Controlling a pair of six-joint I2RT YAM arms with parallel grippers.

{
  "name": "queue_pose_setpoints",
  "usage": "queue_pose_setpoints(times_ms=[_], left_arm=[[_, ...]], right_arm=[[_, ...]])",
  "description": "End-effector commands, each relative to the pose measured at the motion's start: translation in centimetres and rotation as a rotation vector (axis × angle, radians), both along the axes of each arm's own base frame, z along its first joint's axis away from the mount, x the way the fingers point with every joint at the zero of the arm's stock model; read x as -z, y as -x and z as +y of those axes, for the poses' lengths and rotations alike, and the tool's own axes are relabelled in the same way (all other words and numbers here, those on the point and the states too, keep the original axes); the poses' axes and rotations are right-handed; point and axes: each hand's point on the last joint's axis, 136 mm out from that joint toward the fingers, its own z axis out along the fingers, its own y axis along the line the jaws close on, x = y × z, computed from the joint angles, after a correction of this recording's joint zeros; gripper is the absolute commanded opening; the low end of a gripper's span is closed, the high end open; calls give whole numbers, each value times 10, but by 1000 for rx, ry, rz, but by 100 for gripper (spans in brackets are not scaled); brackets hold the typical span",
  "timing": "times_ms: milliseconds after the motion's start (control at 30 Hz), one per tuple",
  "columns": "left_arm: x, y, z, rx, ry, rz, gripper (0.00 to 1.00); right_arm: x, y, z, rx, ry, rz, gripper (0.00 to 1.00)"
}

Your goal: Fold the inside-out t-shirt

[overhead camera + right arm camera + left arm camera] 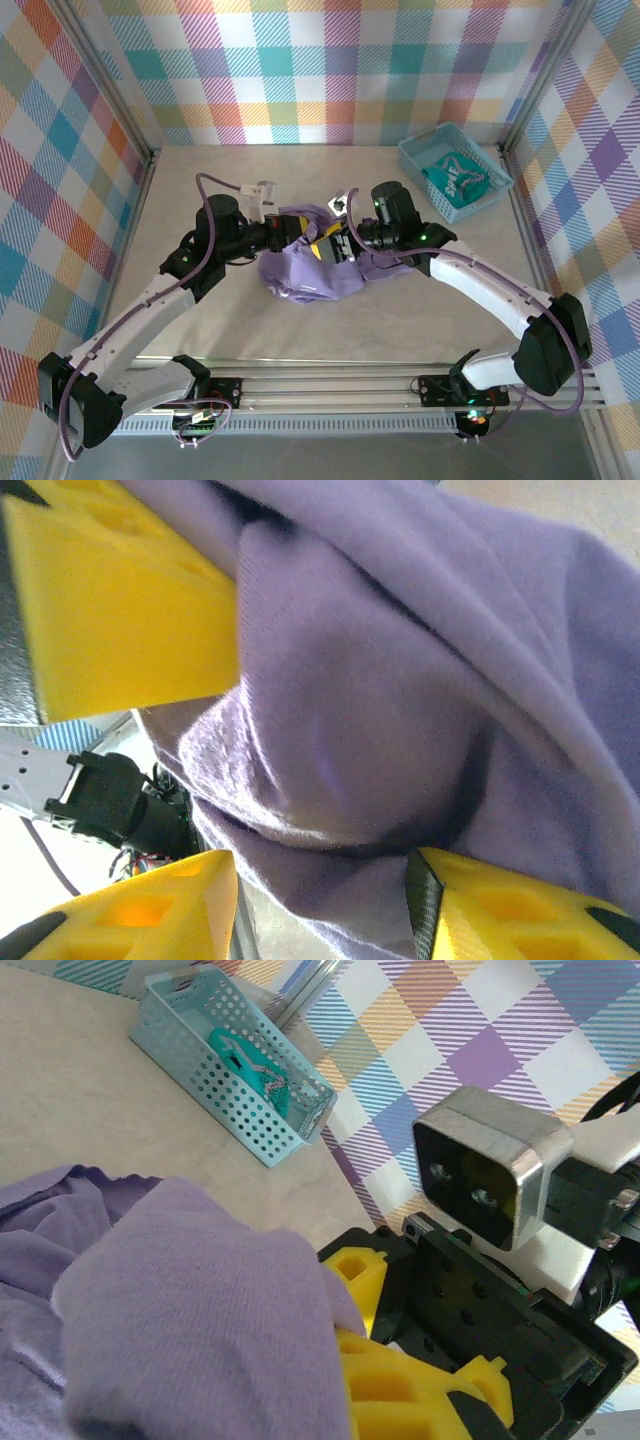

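Shirt: your inside-out t-shirt is hanging from your left pincer in a lavender bunch, well above the middle of the counter, between your two arms, and it is not yet folded flat.

Left pincer: your left pincer is reaching into the bunch's left side and is closed. In its wrist view the purple cloth is piling right over its tips, so it is gripping the shirt (the tips themselves are hiding under the fabric).

Right pincer: your right pincer is pointing into the bunch from the right. Its yellow fingers are standing apart, so it is open. A fold of the shirt is hanging across the gap without being pinched.

Facing: the two pincers are meeting nearly tip to tip over the shirt. In the left wrist view you are looking straight at the right pincer's yellow finger block, with the silver-rimmed camera riding above it.

Extra yellow piece: a further yellow block is pressing against the cloth at the upper left of the right wrist view. You cannot tell for sure whose it is.

Basket: the teal basket is sitting at the far right corner of the counter, well apart from the shirt. It is holding a teal-green garment with white markings.

Walls: plaid panels are enclosing the counter on three sides.
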Motion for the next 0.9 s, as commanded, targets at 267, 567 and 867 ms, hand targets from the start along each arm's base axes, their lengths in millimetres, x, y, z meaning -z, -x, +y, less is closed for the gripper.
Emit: queue_pose_setpoints(times_ms=[267, 567, 867], left_arm=[[-2, 1, 4, -1, -5, -22, 0], [-1, 1, 4, 2, -10, -19, 0], [-1, 0, 6, -11, -16, -22, 0]], right_arm=[[-31, -7, 6, -28, -28, -141, 48], [-33, -8, 12, -62, -34, -141, 42], [-28, -6, 10, -62, -15, -142, 13]])
